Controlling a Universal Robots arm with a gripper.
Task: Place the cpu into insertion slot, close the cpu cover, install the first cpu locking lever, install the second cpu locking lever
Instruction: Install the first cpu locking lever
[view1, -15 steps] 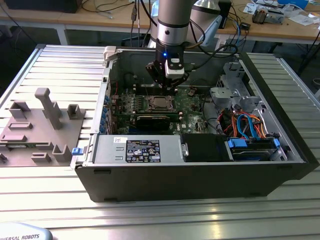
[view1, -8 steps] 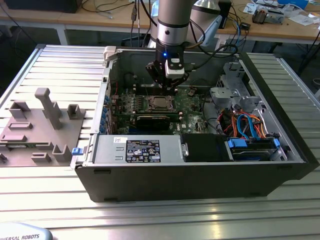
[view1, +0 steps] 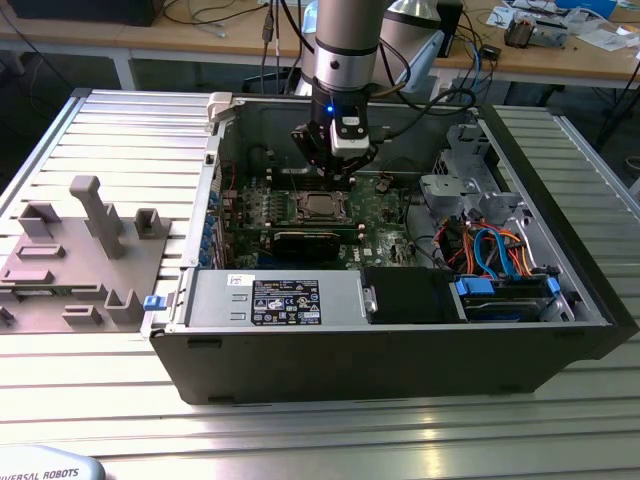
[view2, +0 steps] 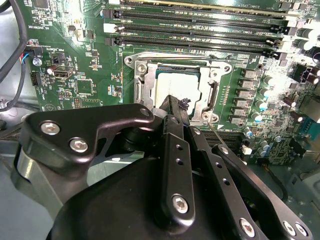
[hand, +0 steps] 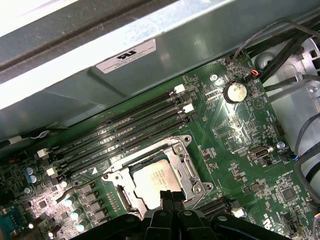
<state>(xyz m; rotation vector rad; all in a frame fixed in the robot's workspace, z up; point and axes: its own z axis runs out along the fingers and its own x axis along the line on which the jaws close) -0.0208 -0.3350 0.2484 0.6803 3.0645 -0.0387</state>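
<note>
Motherboard (view2: 90, 60) green, dotted with small silver and black parts. Cpu (hand: 155, 181) silver-grey, pale top. Cpu cover (view2: 212, 97) shiny silver frame. Memory slots (hand: 120, 132) black, white end clips. Gripper (view2: 175, 112) matte black, silver screws. Computer case (view1: 400, 350) dark grey outside, bare metal inside. Cables (view1: 495, 250) blue and orange. Fixture block (view1: 70, 260) grey.

The cpu (view2: 177, 87) lies in the insertion slot (view2: 143, 85) on the motherboard (view1: 385, 210), and the cpu cover (hand: 187, 167) lies closed around it. The memory slots (hand: 120, 132) run beside the socket, between it and the case wall (hand: 125, 75). The gripper (view1: 331, 170) hangs over the socket. In the exterior view, the drive cage (view1: 505, 295) is at the right and the fixture plate (view1: 80, 260) stands outside the case, at the left.
</note>
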